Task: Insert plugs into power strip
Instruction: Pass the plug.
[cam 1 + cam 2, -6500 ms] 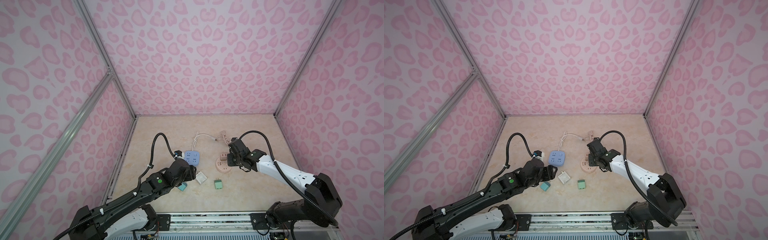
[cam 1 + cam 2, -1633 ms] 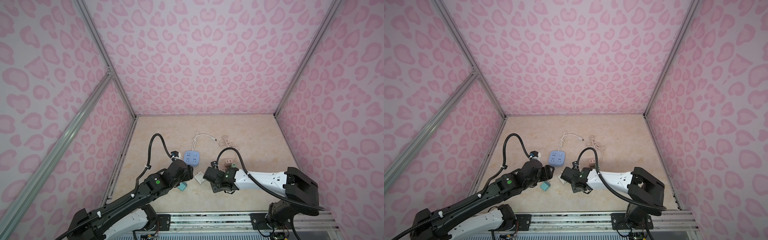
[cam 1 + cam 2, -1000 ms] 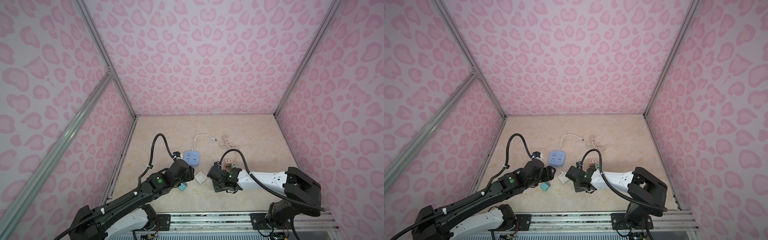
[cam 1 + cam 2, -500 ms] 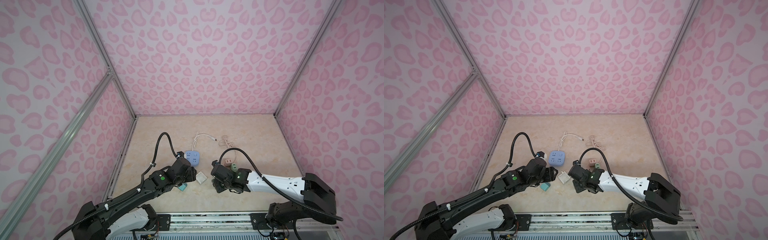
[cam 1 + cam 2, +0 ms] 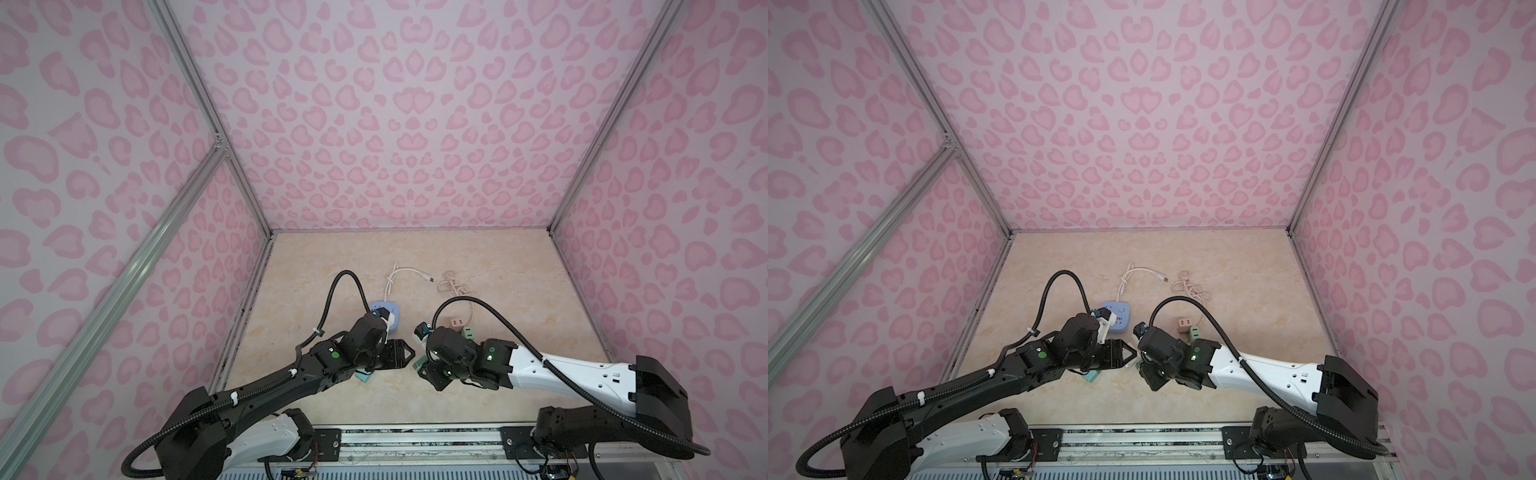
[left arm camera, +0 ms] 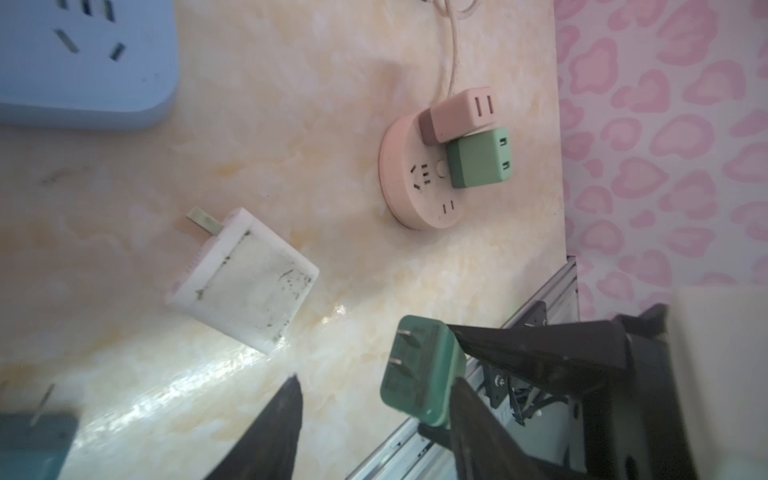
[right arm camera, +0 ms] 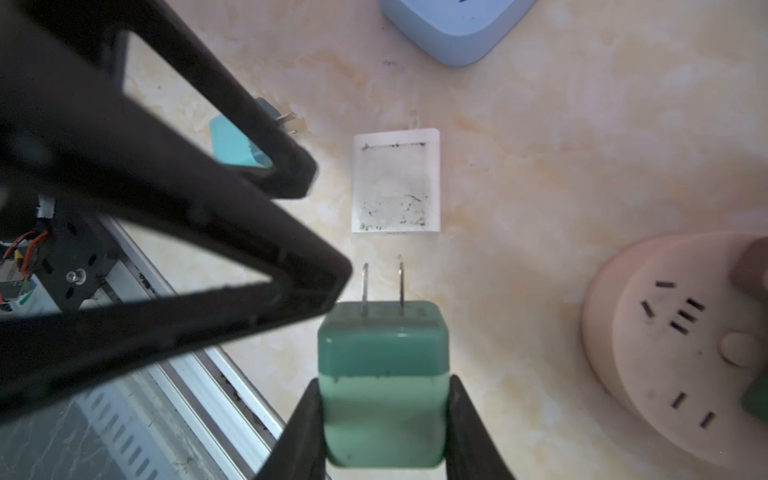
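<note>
As your right fingers (image 7: 297, 440) pinched the mint green plug (image 7: 384, 374) above the worktop (image 7: 519, 166), left fingers (image 7: 249, 266) spread beside it, you needed its prongs (image 7: 401, 286) squared over a free slot pair on the pink round power strip (image 7: 665, 353).

Patterned walls (image 5: 395, 124) rise from the far, left and right edges of the surface (image 5: 498, 257), pale lilac-pink with darker pink heart and leopard blotches. Silver aluminium bars (image 5: 195, 83) run up from the two far corners, and a slanting bar (image 5: 124, 282) crosses the left wall. The surface is a cream sheet with marble veining, faintly smudged. Soft, even light falls on it, and a patch of glare (image 6: 174, 395) shows near the front edge. A metal rail (image 5: 1142, 440) with black brackets lines that edge.
</note>
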Controlling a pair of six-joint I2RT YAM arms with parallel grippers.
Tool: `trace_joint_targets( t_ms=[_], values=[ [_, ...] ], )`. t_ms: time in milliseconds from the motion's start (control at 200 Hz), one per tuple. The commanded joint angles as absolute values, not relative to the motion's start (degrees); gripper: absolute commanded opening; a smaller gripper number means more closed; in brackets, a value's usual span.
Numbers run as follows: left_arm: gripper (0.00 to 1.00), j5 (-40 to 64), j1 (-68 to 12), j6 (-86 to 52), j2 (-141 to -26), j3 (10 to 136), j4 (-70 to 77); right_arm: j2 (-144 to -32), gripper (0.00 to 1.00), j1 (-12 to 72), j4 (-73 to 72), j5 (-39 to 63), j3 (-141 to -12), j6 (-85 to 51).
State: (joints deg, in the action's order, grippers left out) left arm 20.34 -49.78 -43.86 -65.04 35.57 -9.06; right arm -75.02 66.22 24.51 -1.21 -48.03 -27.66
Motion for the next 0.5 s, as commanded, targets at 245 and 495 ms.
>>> trace_joint_targets(
  t_ms=[245,495],
  values=[
    [0.55,28.0,-49.7,-44.5,-66.2,34.7,-3.7,-74.2,0.0,66.3,23.2,1.6,-50.8,-26.0],
    [0.44,29.0,-49.7,-44.7,-65.8,34.6,-3.2,-73.7,0.0,66.2,23.3,1.3,-51.1,-26.1]
  ],
)
